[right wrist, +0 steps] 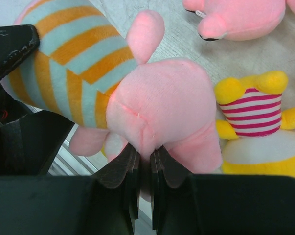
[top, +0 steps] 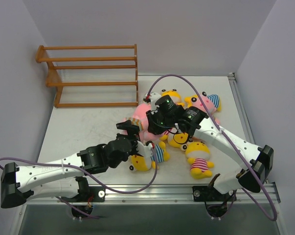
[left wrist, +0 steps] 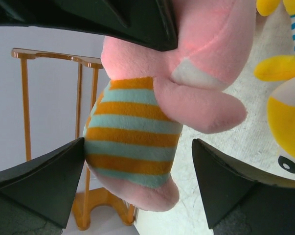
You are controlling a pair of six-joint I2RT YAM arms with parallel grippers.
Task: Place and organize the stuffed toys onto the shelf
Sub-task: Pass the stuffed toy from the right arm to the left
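Note:
A pink stuffed toy (right wrist: 157, 103) in an orange-and-teal striped shirt hangs well above the table. My right gripper (right wrist: 145, 161) is shut on a pinch of its head. My left gripper (left wrist: 137, 183) is open, its fingers (left wrist: 39, 181) standing on either side of the toy's striped body (left wrist: 130, 137). From above, both grippers, left (top: 134, 133) and right (top: 153, 120), meet at this pink toy (top: 139, 117) in the middle of the table. The orange-brown shelf (top: 88, 76) stands at the back left with nothing on its tiers; it also shows behind the toy as a shelf post (left wrist: 25, 98).
More stuffed toys lie around the arms: a yellow one in blue stripes (top: 157, 154) below the left gripper, a yellow one in pink stripes (top: 200, 164) at front right, also seen close by (right wrist: 255, 127), and another pink toy (right wrist: 235, 19). Others lie piled behind (top: 206, 102).

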